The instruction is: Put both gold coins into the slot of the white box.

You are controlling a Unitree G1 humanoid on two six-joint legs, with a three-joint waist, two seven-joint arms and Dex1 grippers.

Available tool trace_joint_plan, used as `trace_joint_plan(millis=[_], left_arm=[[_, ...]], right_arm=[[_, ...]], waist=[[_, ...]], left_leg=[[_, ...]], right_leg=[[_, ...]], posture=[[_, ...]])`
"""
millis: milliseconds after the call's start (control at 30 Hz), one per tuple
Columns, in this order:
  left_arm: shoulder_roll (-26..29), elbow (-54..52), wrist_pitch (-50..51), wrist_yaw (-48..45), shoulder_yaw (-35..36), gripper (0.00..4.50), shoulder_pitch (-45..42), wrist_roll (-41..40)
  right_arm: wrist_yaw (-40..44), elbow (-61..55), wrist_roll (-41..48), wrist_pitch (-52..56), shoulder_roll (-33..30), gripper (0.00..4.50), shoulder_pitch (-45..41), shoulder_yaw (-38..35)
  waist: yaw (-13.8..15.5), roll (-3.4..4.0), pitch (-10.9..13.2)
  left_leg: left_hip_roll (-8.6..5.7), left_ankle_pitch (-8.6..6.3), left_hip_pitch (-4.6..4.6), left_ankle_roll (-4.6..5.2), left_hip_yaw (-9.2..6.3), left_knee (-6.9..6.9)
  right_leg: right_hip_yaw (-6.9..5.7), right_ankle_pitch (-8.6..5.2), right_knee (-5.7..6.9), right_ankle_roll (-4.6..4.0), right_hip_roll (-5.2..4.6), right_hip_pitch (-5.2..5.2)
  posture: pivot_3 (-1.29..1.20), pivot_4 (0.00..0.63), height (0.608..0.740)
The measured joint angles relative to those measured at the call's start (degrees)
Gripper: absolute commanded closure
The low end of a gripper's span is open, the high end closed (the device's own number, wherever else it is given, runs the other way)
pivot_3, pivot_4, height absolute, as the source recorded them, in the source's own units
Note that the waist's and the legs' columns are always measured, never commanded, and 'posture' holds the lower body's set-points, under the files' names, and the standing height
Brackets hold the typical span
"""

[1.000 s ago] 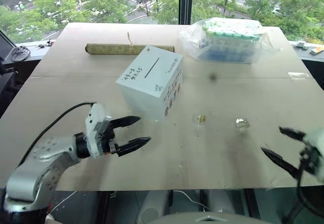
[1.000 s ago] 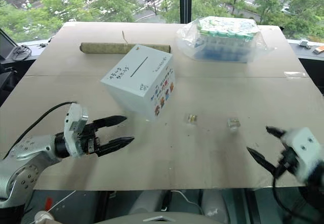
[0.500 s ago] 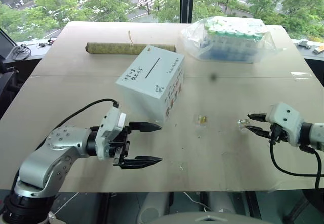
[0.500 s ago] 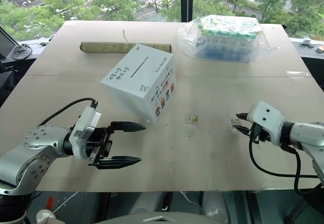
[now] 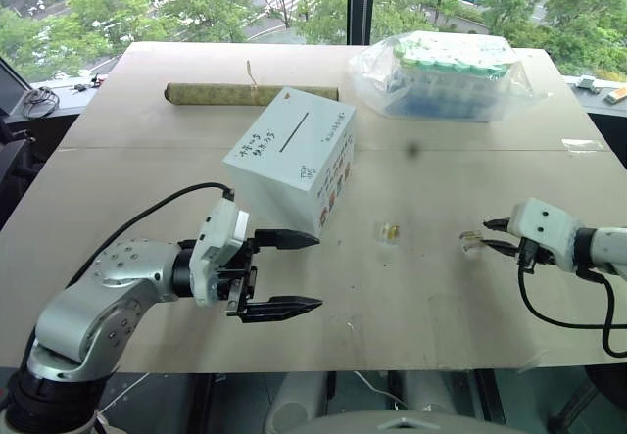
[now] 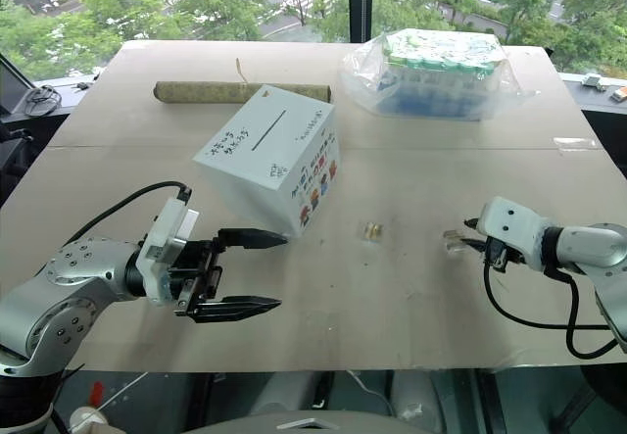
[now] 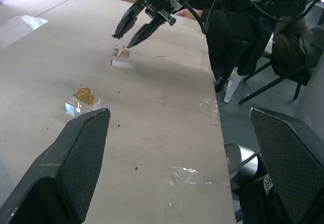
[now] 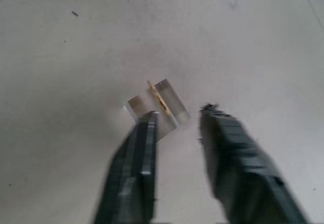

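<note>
The white box [image 5: 291,155] stands tilted at mid-table, its slot [image 5: 293,131] a dark slit on the handwritten top. One gold coin [image 5: 390,229] stands in a small clear holder right of the box, also seen as the coin [image 7: 85,95]. The other gold coin [image 8: 158,96] stands edge-on in a clear holder [image 5: 471,241] further right. My right gripper [image 8: 178,114] is at that holder, its fingers narrowly open, one finger [image 8: 144,138] against the holder's near side, nothing between them. My left gripper [image 5: 315,272] hovers wide open in front of the box, holding nothing.
A clear bag of green-capped tubes [image 5: 446,73] sits at the back right. An olive roll [image 5: 250,93] lies behind the box. The table's front edge [image 5: 392,365] runs just below both arms. A seated person [image 7: 283,37] shows beyond the table in the left wrist view.
My right gripper has come in from the table's front right corner to the right coin's holder, and its fingers have narrowed. My left gripper has drifted slightly rightward, still open.
</note>
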Motion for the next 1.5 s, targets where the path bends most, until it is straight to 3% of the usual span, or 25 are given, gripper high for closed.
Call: trace_joint_plan(millis=[533,567,600,667,1200,1300,1367,1400,1500], left_arm=[[0.0,0.3,-1.2,-0.5,0.0,0.00,1.1,0.6],[0.0,0.5,-1.6,-0.8,0.0,0.00,1.5,0.9],[0.0,0.6,-1.7,-0.9,0.0,0.00,1.7,1.0],[0.0,0.8,-2.1,-1.3,0.1,0.00,2.5,1.3],[-0.4,2.3,-6.0,-2.4,0.2,0.00,4.9,3.0],[-0.6,2.8,-7.1,-2.6,0.2,0.00,5.2,3.6],[-0.7,3.1,-7.6,-2.7,0.2,0.00,5.6,3.8],[-0.7,3.3,-7.8,-2.9,0.2,0.00,5.8,3.9],[-0.7,3.5,-8.1,-3.4,0.2,0.00,6.1,4.1]], right_arm=[[2.1,2.3,-1.0,-1.2,0.7,3.22,-3.4,2.3],[2.2,2.4,-1.1,-1.2,0.8,3.74,-3.6,2.4],[2.2,2.6,-1.2,-1.2,0.8,3.74,-3.6,2.4],[2.7,3.3,-1.4,-1.4,0.8,4.46,-3.7,2.8],[4.7,4.0,-0.5,1.2,1.0,4.46,-5.3,3.6],[5.0,3.0,1.1,4.1,0.9,3.63,-5.4,2.6],[5.2,1.5,2.6,6.7,0.8,2.64,-5.2,1.5],[5.2,0.3,3.5,8.4,0.6,2.34,-5.2,0.9],[3.9,-2.5,5.7,13.1,0.9,2.34,-5.2,-0.3]], waist=[[0.0,0.01,0.0],[0.0,0.01,0.0],[0.0,0.01,0.0],[0.1,0.01,0.0],[0.0,0.01,0.0],[0.0,0.01,0.0],[0.0,0.02,0.0],[0.0,0.02,0.0],[0.0,0.02,0.0]], left_leg=[[0.00,0.00,0.00,0.00,0.00,0.00],[0.00,0.00,0.00,0.00,0.00,0.00],[0.00,0.00,0.00,0.00,0.00,0.00],[0.00,0.00,0.00,0.00,0.00,0.00],[0.00,0.00,-0.01,0.00,-0.01,0.00],[0.00,0.00,-0.01,0.00,-0.02,0.00],[0.00,0.00,-0.02,0.00,-0.03,0.00],[0.00,0.00,-0.02,0.00,-0.03,0.00],[0.00,0.00,-0.02,0.00,-0.04,0.00]], right_leg=[[0.00,0.00,0.00,0.00,0.00,0.00],[0.00,0.00,0.00,0.00,-0.01,0.00],[0.00,0.00,-0.01,0.00,-0.01,0.00],[0.00,0.00,-0.01,0.00,-0.01,0.00],[0.00,0.00,-0.01,0.00,-0.03,0.00],[0.00,0.00,-0.01,0.00,-0.05,0.00],[0.02,0.00,-0.01,0.00,-0.06,0.00],[0.04,0.00,-0.01,0.00,-0.10,0.00],[0.07,0.00,-0.01,0.00,-0.11,0.00]], posture=[[0.00,0.150,0.740],[0.00,0.150,0.740],[0.00,0.150,0.740],[0.00,0.150,0.740],[0.00,0.150,0.740],[0.00,0.150,0.740],[0.00,0.150,0.740],[0.00,0.150,0.740],[0.00,0.150,0.740]])
